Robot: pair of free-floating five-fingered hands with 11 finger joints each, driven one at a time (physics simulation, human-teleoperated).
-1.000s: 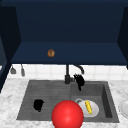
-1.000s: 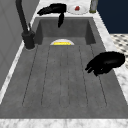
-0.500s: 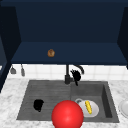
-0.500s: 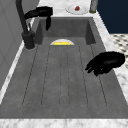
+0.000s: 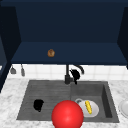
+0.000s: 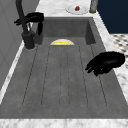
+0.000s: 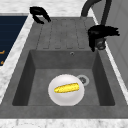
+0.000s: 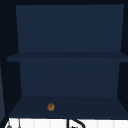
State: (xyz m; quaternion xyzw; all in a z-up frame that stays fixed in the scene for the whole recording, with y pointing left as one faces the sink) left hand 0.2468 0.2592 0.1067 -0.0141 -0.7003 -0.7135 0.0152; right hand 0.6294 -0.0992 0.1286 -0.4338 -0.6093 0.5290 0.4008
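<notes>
My right hand [image 5: 74,74] hovers at the black faucet [image 5: 67,75], behind the basin. In the left side view the right hand [image 6: 32,17] reaches across the faucet's post [image 6: 22,17], its fingers mostly straight and its thumb hanging down. From the right, that right hand [image 7: 102,32] sits just above the faucet's base [image 7: 100,44]. My left hand [image 5: 38,105] floats over the ribbed drainboard [image 5: 50,92] with relaxed fingers and holds nothing; the left hand [image 6: 106,62] is near the board's front edge. A white plate [image 7: 66,89] with a corn cob [image 7: 67,87] lies in the basin.
A red sphere [image 5: 67,115] shows at the sink's front rim. A small brown item [image 5: 51,53] rests on the dark blue shelf above. A plate [image 6: 77,9] with something red sits on the counter right of the sink. Utensils [image 5: 22,71] hang on the tiled wall.
My right hand has moved toward the wall and closed in on the faucet's post. The left hand has stayed where it was.
</notes>
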